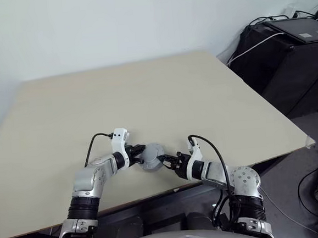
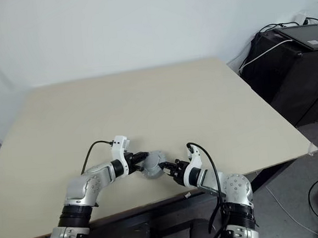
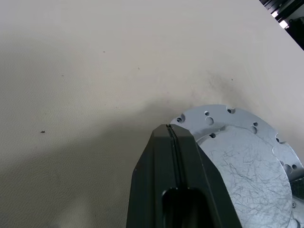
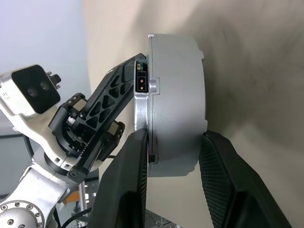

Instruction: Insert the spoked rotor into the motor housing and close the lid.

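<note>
No brand, label or readable writing appeared on any part. A smooth, matte beige table carried both arms near its front edge. Between them, at about 6 o'clock on the tabletop, sat the closed motor assembly: a round, silvery-grey metal puck. Its lid was a flat disc with a finely scratched raised centre and a ring of small drilled holes around the rim. The motor housing below it showed a plain cast-grey cylindrical wall with a small tab at the seam. The left gripper, black ribbed plastic, reached in from 9 o'clock with its fingers pressed together against the lid's edge. The right gripper came from 3 o'clock, its two fingers straddling the housing, clamped on its sides.
</note>
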